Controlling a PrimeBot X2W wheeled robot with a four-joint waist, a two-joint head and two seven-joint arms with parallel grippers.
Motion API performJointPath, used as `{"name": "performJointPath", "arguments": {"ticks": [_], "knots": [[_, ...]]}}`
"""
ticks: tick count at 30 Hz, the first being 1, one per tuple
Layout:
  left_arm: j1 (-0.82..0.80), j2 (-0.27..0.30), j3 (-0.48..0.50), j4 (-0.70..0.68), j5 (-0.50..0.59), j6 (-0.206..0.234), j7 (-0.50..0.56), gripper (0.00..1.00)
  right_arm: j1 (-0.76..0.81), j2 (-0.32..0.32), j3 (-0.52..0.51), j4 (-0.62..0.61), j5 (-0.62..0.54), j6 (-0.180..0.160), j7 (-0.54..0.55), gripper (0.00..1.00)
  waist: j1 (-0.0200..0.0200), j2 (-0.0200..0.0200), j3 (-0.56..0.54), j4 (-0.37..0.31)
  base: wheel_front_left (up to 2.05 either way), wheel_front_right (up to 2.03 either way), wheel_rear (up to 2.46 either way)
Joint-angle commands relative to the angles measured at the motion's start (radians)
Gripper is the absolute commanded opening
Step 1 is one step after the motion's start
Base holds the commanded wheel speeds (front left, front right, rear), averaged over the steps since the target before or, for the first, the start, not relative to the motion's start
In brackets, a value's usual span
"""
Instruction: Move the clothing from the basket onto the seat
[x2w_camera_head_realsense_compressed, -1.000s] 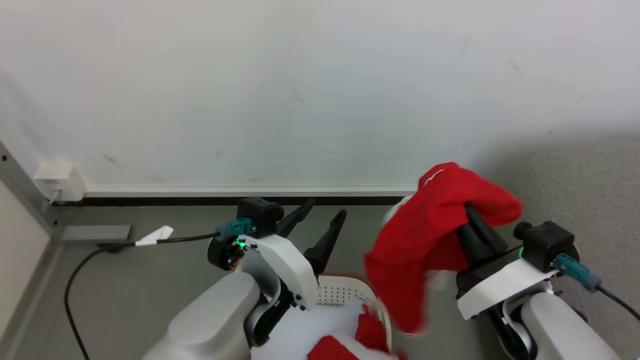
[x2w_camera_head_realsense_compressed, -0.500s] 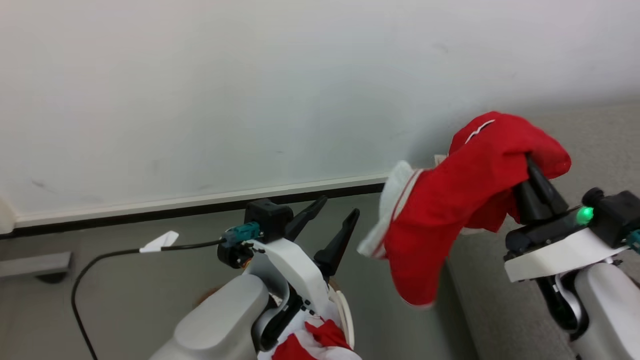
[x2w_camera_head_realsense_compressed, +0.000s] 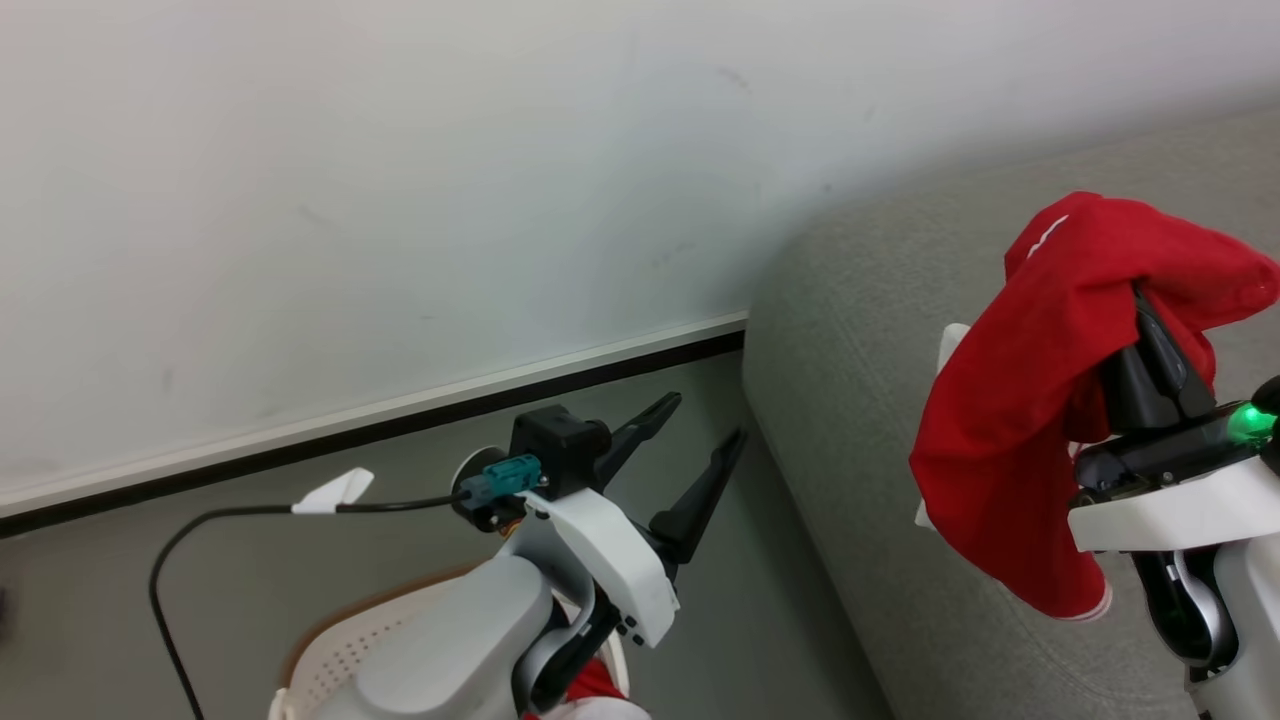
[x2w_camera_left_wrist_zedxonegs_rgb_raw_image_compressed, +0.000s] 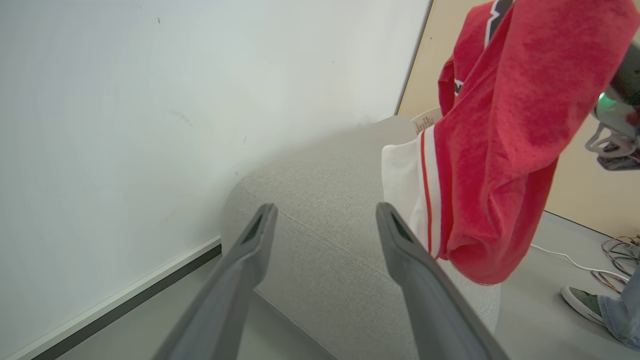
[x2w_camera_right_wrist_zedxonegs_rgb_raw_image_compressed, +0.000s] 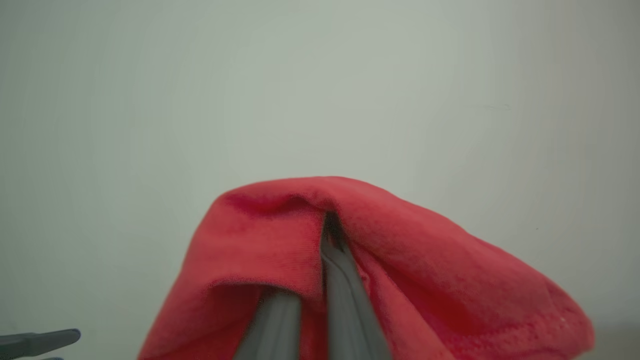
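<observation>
1. A bright red garment, the clothing (x2w_camera_head_realsense_compressed: 1010, 430), is held up at the right of the head view, bunched and draped over the right gripper (x2w_camera_head_realsense_compressed: 1145, 325).
2. The fabric is seen as soft and matte. It is folded over the fingers like a hood, and its longest fold hangs down past the wrist.
3. In the left wrist view, a white panel edged with thin red stripes is shown along one hanging edge, with a small white label just above it.
4. A thin white line is seen near the top of the red cloth in the head view.
5. The right gripper's two dark fingers are pressed together, and a fold of the clothing is pinched between them. Their tips are buried in the cloth.
6. The clothing is seen over the seat (x2w_camera_head_realsense_compressed: 860, 350), a light grey upholstered sofa with a rounded corner and a seam. Whether the lowest fold touches the cushion cannot be told.
7. The left gripper (x2w_camera_head_realsense_compressed: 705, 418) is spread wide with nothing between its fingers, and is held over the grey floor (x2w_camera_head_realsense_compressed: 300, 560) beside the seat.
8. The basket (x2w_camera_head_realsense_compressed: 345, 650), cream-white and perforated with a brown rim, is partly hidden behind the left forearm at the bottom of the head view.
9. A person's shoe (x2w_camera_left_wrist_zedxonegs_rgb_raw_image_compressed: 580, 302) is shown on the floor beyond the seat.
</observation>
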Motion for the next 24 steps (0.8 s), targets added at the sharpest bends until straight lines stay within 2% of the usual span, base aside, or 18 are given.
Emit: {"name": "performJointPath", "arguments": {"ticks": [1,11,24], "knots": [[0.008,0.007,-0.002,-0.008,0.015,0.004,-0.009,1.0,0.015,-0.005,-0.013,-0.011,-0.013,-0.002,0.0,0.0,0.0,-0.0001,0.006,-0.033,0.0,0.0,0.0],[0.003,0.004,-0.029,-0.038,0.033,0.005,-0.011,1.0,0.043,-0.004,-0.044,-0.029,-0.021,-0.002,0.0,0.0,0.0,-0.0001,0.011,-0.097,0.0,0.0,0.0],[-0.01,0.005,-0.043,-0.065,0.046,0.004,-0.01,1.0,0.028,-0.008,-0.062,-0.003,-0.007,-0.002,0.0,0.0,0.0,-0.0001,0.04,-0.099,0.0,0.0,0.0]]}}
